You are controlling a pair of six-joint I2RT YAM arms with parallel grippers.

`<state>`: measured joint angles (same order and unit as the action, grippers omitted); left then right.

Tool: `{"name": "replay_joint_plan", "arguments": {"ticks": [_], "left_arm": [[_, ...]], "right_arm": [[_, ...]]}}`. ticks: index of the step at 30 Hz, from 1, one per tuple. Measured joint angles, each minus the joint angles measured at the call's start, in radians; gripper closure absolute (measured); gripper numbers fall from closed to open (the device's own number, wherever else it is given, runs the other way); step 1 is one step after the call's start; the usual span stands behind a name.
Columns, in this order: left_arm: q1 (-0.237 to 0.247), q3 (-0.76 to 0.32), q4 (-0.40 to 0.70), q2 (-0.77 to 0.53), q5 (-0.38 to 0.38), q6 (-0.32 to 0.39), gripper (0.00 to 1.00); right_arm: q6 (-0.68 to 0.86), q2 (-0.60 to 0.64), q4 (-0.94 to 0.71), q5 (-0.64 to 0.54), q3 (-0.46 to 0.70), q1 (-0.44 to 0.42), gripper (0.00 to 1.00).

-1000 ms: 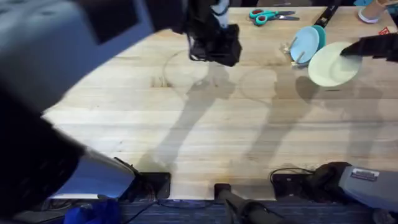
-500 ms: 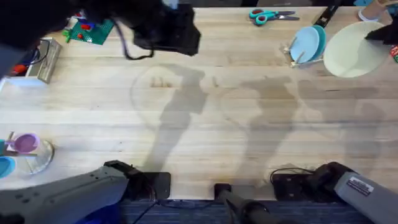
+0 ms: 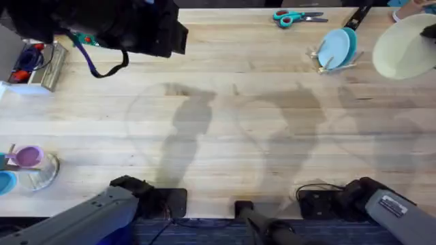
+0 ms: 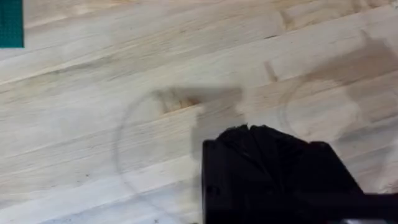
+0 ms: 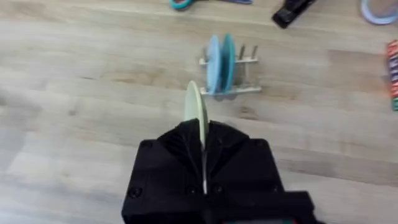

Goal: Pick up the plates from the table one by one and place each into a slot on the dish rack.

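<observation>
The pale cream-yellow plate (image 3: 405, 47) hangs in the air at the far right, to the right of the dish rack (image 3: 335, 62). My right gripper (image 5: 202, 134) is shut on it, and the plate (image 5: 197, 112) shows edge-on between the black fingers. The wooden rack (image 5: 231, 61) holds a light blue plate (image 5: 212, 55) upright in a slot, with a darker teal plate (image 5: 227, 52) right behind it. My left gripper (image 4: 249, 132) hovers over bare table (image 4: 93, 112) at the back left, shut on nothing.
Teal-handled scissors (image 3: 298, 15) and a black tool (image 3: 359, 13) lie behind the rack. A metal box (image 3: 42, 64) sits at the left edge. A purple cup (image 3: 26, 156) and a glass bowl (image 3: 41, 173) stand at the front left.
My right gripper has carried the cream plate up and to the right, away from the rack. The left arm has swung left toward the table's back left corner.
</observation>
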<state>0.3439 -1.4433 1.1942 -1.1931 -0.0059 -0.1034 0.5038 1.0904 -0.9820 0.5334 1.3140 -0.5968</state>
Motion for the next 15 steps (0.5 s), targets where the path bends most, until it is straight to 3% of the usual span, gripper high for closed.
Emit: {"name": "replay_joint_plan", "arguments": {"ticks": [2, 4, 5, 6, 8, 15], "left_arm": [[0.0, 0.0, 0.0, 0.0, -0.008, 0.003, 0.958], [0.0, 0.0, 0.0, 0.0, -0.014, 0.008, 0.865], [0.0, 0.0, 0.0, 0.0, -0.016, 0.013, 0.772], [0.0, 0.0, 0.0, 0.0, -0.018, 0.016, 0.342], [0.0, 0.0, 0.0, 0.0, -0.019, 0.013, 0.051], [0.0, 0.0, 0.055, 0.0, -0.021, 0.017, 0.008]], "right_arm": [[0.005, 0.0, 0.033, -0.036, 0.0, 0.0, 0.972], [0.013, 0.0, 0.066, -0.064, 0.0, 0.0, 0.972], [0.019, 0.0, 0.088, -0.075, 0.0, 0.0, 0.972], [0.028, 0.0, 0.157, -0.096, 0.0, 0.0, 0.971], [0.032, 0.001, 0.201, -0.104, 0.0, 0.0, 0.972], [0.04, 0.05, 0.254, -0.112, 0.0, 0.0, 0.972]]}}
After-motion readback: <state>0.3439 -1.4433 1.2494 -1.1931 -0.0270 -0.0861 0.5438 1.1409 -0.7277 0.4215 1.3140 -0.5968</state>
